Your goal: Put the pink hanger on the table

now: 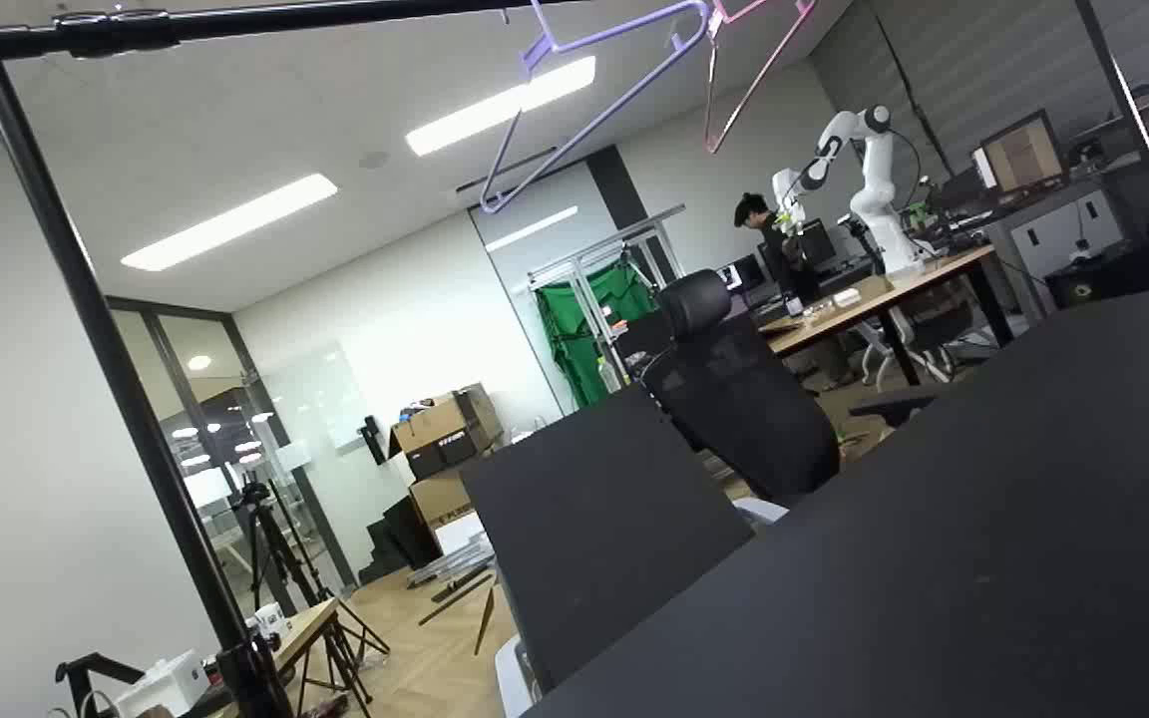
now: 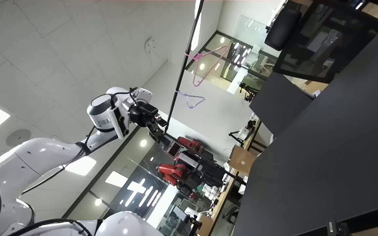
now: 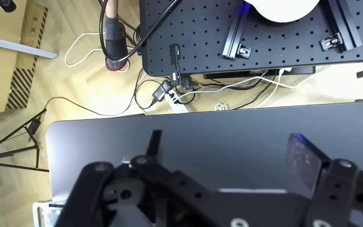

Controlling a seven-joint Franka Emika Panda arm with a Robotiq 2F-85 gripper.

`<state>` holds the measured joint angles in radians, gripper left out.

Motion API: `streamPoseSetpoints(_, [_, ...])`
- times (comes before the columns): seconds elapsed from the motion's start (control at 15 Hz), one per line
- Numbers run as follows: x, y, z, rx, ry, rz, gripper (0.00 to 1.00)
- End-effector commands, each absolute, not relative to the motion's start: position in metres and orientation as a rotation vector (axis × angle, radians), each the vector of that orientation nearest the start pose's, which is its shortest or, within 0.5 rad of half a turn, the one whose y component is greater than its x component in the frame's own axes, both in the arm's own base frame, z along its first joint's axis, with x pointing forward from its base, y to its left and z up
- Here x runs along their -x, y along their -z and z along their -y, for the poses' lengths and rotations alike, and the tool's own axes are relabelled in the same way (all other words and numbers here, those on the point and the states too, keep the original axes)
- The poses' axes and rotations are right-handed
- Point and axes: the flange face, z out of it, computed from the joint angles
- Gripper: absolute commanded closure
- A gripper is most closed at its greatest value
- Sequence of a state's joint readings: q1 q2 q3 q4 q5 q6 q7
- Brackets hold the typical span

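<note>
The pink hanger hangs from a black rod and shows in both exterior views, here (image 1: 762,80) cut off by the top edge and here (image 2: 198,57) almost whole. It is not visible in the wrist view. The matte-black table lies below, in both exterior views (image 1: 884,538) (image 2: 323,147) and in the wrist view (image 3: 106,138). My gripper (image 2: 166,132) is up near the rod's height in an exterior view, apart from the pink hanger. In the wrist view my gripper (image 3: 227,137) is open, with nothing between its fingers and the table below.
The black rod (image 2: 192,36) also bears a lavender hanger (image 2: 194,96), between the gripper and the pink hanger in that picture. The stand's black post (image 1: 101,329) rises beside the table. An office chair (image 1: 744,399) stands at the table's edge. A perforated black board (image 3: 200,37) shows in the wrist view.
</note>
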<state>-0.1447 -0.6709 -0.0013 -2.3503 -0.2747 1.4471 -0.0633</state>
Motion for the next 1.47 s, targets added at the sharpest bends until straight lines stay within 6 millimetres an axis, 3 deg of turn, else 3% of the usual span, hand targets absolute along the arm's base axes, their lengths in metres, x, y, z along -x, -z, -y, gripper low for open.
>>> streamPoseSetpoints(0.0, [-0.313, -0.553, 0.078, 3.359, -0.436, -0.142, 0.0])
streamPoseSetpoints(1.0, [-0.313, -0.553, 0.078, 3.36, -0.432, -0.142, 0.0])
streamPoseSetpoints(1.4, [-0.379, -0.6, 0.097, 3.48, 0.049, -0.132, 0.0])
